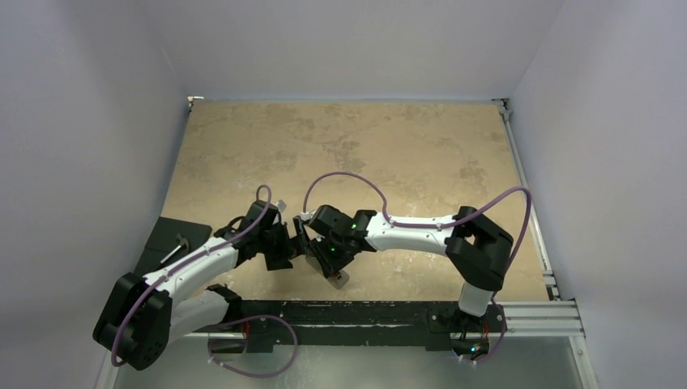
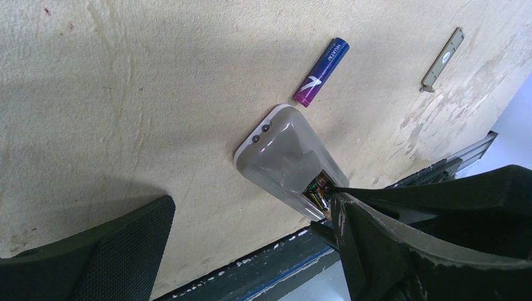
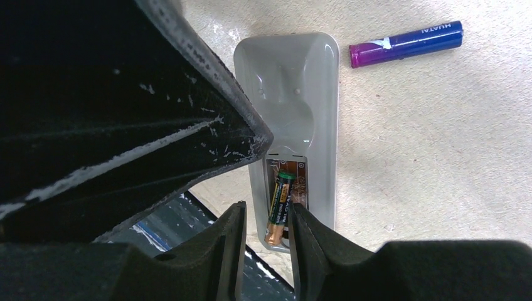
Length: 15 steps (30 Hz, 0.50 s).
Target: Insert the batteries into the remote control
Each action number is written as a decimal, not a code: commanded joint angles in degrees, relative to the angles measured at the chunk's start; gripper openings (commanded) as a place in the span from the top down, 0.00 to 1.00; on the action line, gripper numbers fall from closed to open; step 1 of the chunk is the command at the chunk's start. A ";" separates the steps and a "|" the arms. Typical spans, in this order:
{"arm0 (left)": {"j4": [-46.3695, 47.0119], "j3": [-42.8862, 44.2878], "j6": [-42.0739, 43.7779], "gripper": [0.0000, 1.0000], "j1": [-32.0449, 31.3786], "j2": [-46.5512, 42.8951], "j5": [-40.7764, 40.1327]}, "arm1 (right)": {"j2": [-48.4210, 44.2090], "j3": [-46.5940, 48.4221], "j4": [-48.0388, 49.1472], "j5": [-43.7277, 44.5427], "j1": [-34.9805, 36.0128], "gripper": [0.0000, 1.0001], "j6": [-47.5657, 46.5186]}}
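The remote control [image 3: 295,88] lies grey back up near the table's front edge, its battery recess uncovered. A dark battery with a gold end [image 3: 280,207] lies slanted in the recess. The purple-blue battery [image 3: 406,44] lies loose on the table just beyond the remote's far end. My right gripper [image 3: 266,212] hovers over the recess end, part open; one of its fingers [image 3: 301,244] is next to the dark battery. My left gripper [image 2: 254,210] is wide open and empty, and one of its fingertips [image 2: 342,210] sits at the remote's [image 2: 282,157] recess edge. The purple-blue battery [image 2: 321,72] also shows in the left wrist view.
A small flat grey cover piece [image 2: 443,59] lies on the table beyond the purple-blue battery. The black front rail [image 1: 348,312] runs right beside the remote [image 1: 339,278]. A black mat [image 1: 162,243] lies at the table's left edge. Both grippers crowd together over the remote.
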 commanded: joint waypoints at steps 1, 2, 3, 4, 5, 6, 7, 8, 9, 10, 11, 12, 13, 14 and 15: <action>1.29 -0.13 0.27 0.05 0.08 -0.80 0.54 | 0.35 2.38 0.83 -0.51 0.56 0.62 -0.50; 1.31 -0.13 0.26 0.05 0.08 -0.81 0.53 | 0.35 2.43 0.84 -0.51 0.57 0.62 -0.50; 1.37 -0.22 0.14 0.05 0.08 -0.82 0.55 | 0.41 2.46 0.85 -0.51 0.57 0.62 -0.50; 1.35 -0.19 0.21 0.05 0.08 -0.83 0.55 | 0.43 2.47 0.85 -0.51 0.64 0.62 -0.49; 1.39 -0.20 0.22 0.05 0.08 -0.83 0.53 | 0.44 2.47 0.90 -0.43 0.66 0.62 -0.50; 1.35 -0.24 0.23 0.05 0.08 -0.82 0.53 | 0.52 2.47 0.85 -0.42 0.66 0.62 -0.50; 1.37 -0.18 0.17 0.05 0.08 -0.78 0.53 | 0.60 2.55 0.85 -0.42 0.66 0.62 -0.50; 1.47 -0.21 0.24 0.05 0.08 -0.78 0.62 | 0.61 2.56 0.86 -0.42 0.71 0.62 -0.50; 1.48 -0.13 0.16 0.05 0.08 -0.75 0.60 | 0.66 2.56 0.85 -0.42 0.74 0.62 -0.50; 1.51 -0.14 0.20 0.05 0.08 -0.74 0.61 | 0.62 2.64 0.85 -0.36 0.75 0.62 -0.50; 1.51 -0.18 0.22 0.05 0.08 -0.74 0.63 | 0.66 2.64 0.85 -0.34 0.75 0.62 -0.50; 1.56 -0.19 0.21 0.05 0.08 -0.74 0.64 | 0.70 2.69 0.85 -0.33 0.75 0.62 -0.55; 1.57 -0.22 0.20 0.05 0.08 -0.74 0.66 | 0.70 2.73 0.85 -0.33 0.79 0.62 -0.59; 1.57 -0.21 0.23 0.05 0.08 -0.74 0.62 | 0.74 2.78 0.89 -0.31 0.83 0.62 -0.67; 1.56 -0.10 0.22 0.05 0.08 -0.74 0.77 | 0.83 2.82 0.85 -0.33 0.84 0.62 -0.68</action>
